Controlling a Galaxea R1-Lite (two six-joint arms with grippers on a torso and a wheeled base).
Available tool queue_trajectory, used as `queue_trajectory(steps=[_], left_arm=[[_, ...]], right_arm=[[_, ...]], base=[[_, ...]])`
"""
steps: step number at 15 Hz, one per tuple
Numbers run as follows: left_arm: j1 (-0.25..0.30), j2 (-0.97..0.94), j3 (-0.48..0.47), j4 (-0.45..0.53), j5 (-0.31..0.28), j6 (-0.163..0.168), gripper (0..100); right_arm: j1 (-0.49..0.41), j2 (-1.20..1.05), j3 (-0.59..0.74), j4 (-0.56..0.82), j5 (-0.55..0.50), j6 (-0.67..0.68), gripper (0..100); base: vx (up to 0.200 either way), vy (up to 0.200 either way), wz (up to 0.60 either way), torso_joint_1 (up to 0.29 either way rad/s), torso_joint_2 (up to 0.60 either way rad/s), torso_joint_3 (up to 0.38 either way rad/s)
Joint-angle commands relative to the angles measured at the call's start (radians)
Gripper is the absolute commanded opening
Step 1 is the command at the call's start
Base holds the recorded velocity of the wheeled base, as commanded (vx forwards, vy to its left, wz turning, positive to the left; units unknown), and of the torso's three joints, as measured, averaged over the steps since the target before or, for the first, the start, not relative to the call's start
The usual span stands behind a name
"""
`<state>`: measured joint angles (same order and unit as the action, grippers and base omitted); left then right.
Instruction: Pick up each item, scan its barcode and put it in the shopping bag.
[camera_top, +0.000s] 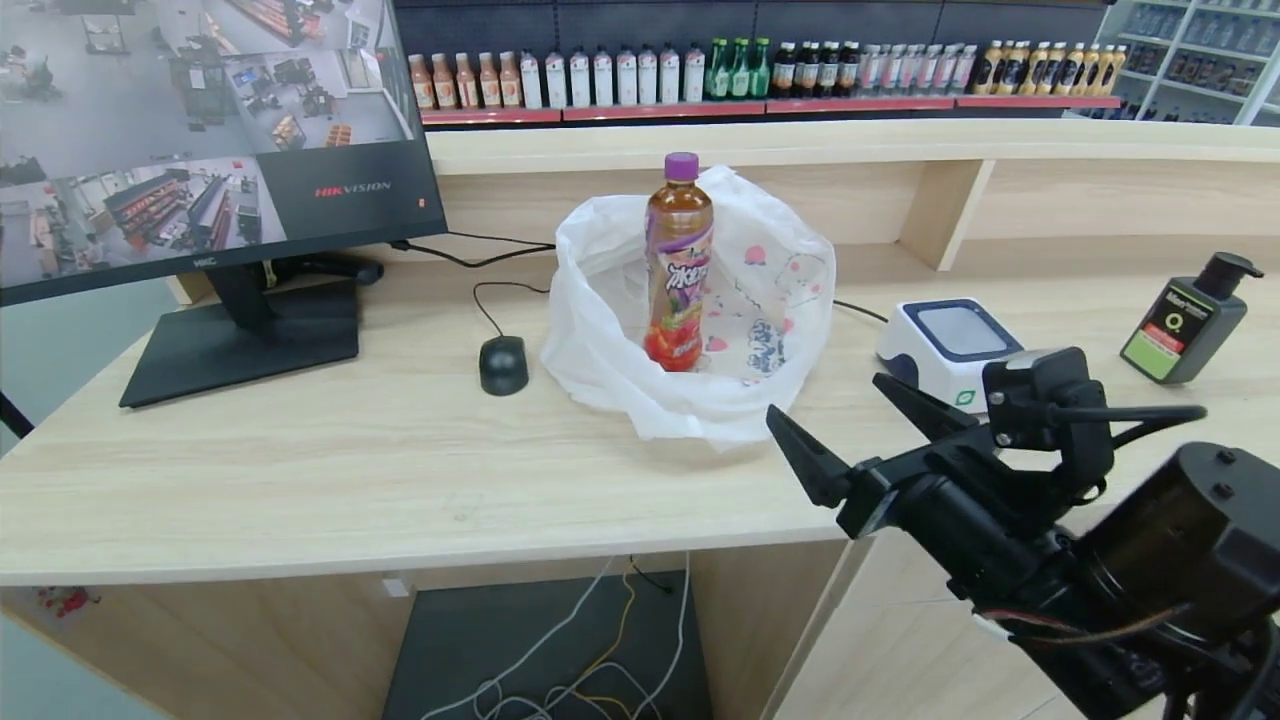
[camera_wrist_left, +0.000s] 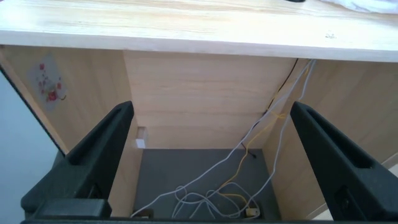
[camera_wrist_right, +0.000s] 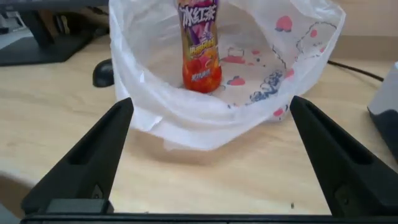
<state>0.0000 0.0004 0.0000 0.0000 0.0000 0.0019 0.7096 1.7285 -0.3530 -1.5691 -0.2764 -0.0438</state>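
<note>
Jaws on the right gripper (camera_top: 828, 398) stand wide apart and hold nothing. The gripper hangs over the near right part of the table (camera_top: 350, 470), close to the scanner (camera_top: 950, 345) on its near side. Jaws on the left gripper (camera_wrist_left: 211, 109) are likewise spread and empty. That gripper sits higher than the table top, out past the near edge, facing loose cables (camera_wrist_left: 205, 199) in the recess underneath.

Item: one bottle (camera_top: 679, 270) of reddish drink with a purple cap. It stands upright on its base inside the shopping bag (camera_top: 590, 320), and the cap rises above the bag's rim. The bag sits open-mouthed mid-table.

Position relative to the jaws: the bottle is apart from the right gripper, farther back on the table and toward the robot's left. The bag's near wall lies between them. From the right wrist camera the bottle is roughly on the line the open jaws point along. Nothing touches it.

Handling (judgement): the bottle looks full, so fairly heavy for its size. The plastic wall seems stiff enough to take a firm squeeze, but the glossy label is probably slippery. The best hold is likely mid-body, across the label or just above it — not the cap. The bag is thin soft film that will crumple or drag if brushed, so an approach from above the rim looks safer.

A dark pump bottle (camera_top: 1185, 320) stands at the far right, well apart from the bag.
</note>
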Motion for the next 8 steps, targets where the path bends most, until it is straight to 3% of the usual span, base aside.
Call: queue_trajectory(steps=[1,3,5,8], left_arm=[[-0.002,0.000,0.000,0.000,0.000,0.003,100],[-0.002,0.000,0.000,0.000,0.000,0.004,100],[-0.002,0.000,0.000,0.000,0.000,0.016,100],[-0.002,0.000,0.000,0.002,-0.002,0.033,100]], right_arm=[[0.001,-0.037,0.068,-0.002,0.000,0.009,100],[-0.005,-0.056,0.042,-0.002,0.000,0.013,100],[-0.064,-0.064,0.029,-0.002,0.000,0.033,100],[-0.067,-0.090,0.034,-0.002,0.002,0.033,100]], base=[[-0.200,0.000,0.00,-0.017,0.00,0.012],[-0.200,0.000,0.00,-0.012,0.00,0.007],[0.000,0.000,0.00,0.000,0.00,0.000],[0.000,0.000,0.00,0.000,0.00,0.000]])
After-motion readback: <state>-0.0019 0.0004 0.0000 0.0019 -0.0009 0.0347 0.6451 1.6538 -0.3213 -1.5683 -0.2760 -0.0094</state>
